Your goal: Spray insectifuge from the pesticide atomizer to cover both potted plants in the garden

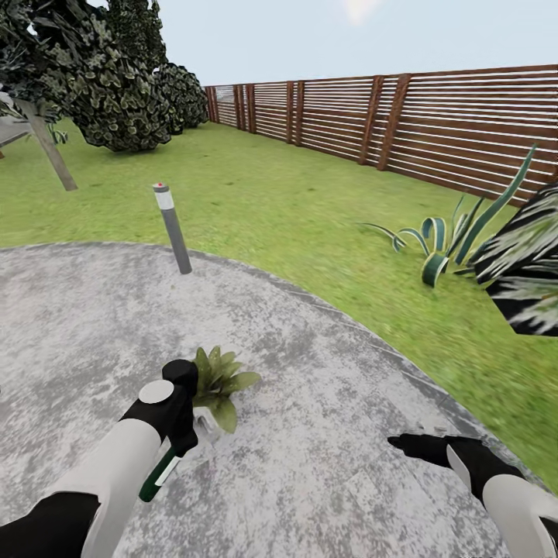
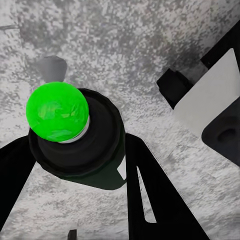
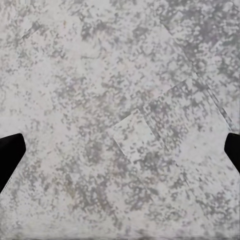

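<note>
While your left gripper (image 1: 180, 434) is clenched around the slim black cylindrical pesticide atomizer (image 1: 159, 474), the pickup part of the job looks done. In the head view the bottle hangs tilted below that gripper, its white label patch showing, just beside a low potted plant (image 1: 218, 381) of pointed green leaves in a small grey pot. The left wrist view looks down on the atomizer's round green top (image 2: 58, 112), with black fingers (image 2: 150, 195) on either side and mottled paving beneath. No spray is visible, so you cannot tell how well this plant is covered. No second potted plant is still to be treated, as far as these pictures go.

Your right gripper (image 1: 415, 446) hovers low over the round mottled grey paved patch (image 1: 325, 465), well apart from the plant. Its jaws are spread wide and hold nothing; in its wrist view the two black fingertips (image 3: 10, 155) sit at opposite edges, with bare paving between them.

Around you, a short grey lamp post (image 1: 173, 228) with a red dot on top stands at the far edge of the paving. Beyond lie green lawn (image 1: 271, 201), a striped spiky agave (image 1: 449, 232), dark leafy trees (image 1: 116, 70) and a brown slatted wooden fence (image 1: 387, 116). Nothing stands between the atomizer and the near plant.
</note>
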Controlling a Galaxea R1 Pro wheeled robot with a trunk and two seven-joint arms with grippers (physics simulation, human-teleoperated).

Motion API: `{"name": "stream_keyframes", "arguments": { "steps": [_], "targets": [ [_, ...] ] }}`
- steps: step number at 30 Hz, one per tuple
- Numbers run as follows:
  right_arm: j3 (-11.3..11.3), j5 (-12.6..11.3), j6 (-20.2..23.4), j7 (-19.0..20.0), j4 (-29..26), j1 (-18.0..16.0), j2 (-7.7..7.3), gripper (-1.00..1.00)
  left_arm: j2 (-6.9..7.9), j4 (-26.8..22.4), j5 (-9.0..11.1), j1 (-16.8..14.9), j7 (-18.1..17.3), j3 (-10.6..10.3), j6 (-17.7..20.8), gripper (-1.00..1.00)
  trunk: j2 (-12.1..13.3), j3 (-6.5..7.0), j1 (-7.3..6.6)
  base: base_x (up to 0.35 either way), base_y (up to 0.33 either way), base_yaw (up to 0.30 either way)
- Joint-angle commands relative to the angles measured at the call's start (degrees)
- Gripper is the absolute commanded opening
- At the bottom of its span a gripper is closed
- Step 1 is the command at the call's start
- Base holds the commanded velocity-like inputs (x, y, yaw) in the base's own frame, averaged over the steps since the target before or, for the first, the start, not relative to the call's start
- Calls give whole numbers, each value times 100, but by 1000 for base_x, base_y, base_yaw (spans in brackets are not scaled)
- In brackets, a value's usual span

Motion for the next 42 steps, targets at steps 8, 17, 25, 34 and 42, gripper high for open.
{"name": "stream_keyframes", "arguments": {
  "steps": [8,17,25,34,42],
  "targets": [
    [-49,53,36,36,47,-3,3,100,1,-13,-37,-2,-41,-11,54,-100,-2,17,-1,-80,307,-145],
    [-49,55,36,36,47,-3,-6,100,1,-13,-37,-2,-41,-11,54,-100,-2,18,-1,-108,308,-4],
    [-49,62,36,36,56,-3,-7,100,2,-13,-35,-2,-33,-11,54,-100,-2,18,-1,-40,310,-121],
    [-49,62,36,36,59,-3,-15,100,-1,-55,-12,-2,-15,-12,-149,-100,-2,18,-1,-1,310,-261],
    [-49,62,36,36,80,-3,-15,100,-312,-109,1160,-2,-14,-11,-476,-100,-2,18,-1,0,162,-155]
  ]
}}
